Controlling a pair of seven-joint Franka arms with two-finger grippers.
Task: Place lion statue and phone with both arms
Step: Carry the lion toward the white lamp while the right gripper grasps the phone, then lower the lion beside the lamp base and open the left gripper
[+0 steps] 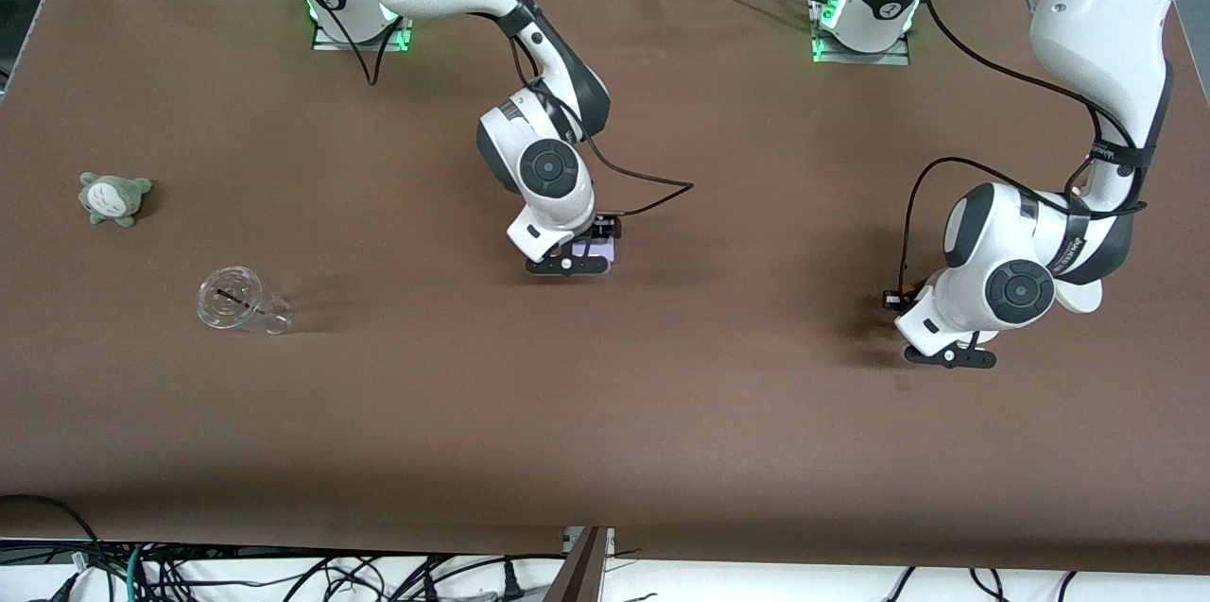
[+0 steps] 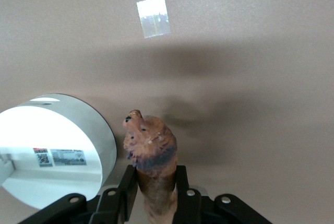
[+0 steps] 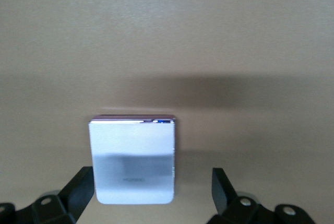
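Note:
The phone (image 3: 133, 158), a pale lavender-white slab, lies flat on the brown table between the fingers of my right gripper (image 3: 151, 182). The jaws are open: one finger is beside the phone's edge, the other stands well clear. In the front view the phone (image 1: 607, 250) peeks out beside the right gripper (image 1: 569, 264), low at the table's middle. My left gripper (image 2: 154, 174) is shut on the reddish-brown lion statue (image 2: 151, 140), whose head sticks out past the fingertips. In the front view the left gripper (image 1: 950, 358) is low over the table at the left arm's end, and the lion is hidden there.
A grey-green plush creature (image 1: 115, 197) and a clear plastic cup (image 1: 241, 301) on its side lie far out on the right arm's side of the table. A pale square patch (image 2: 154, 16) marks the table ahead of the lion. A white round labelled part (image 2: 47, 151) shows beside the left gripper.

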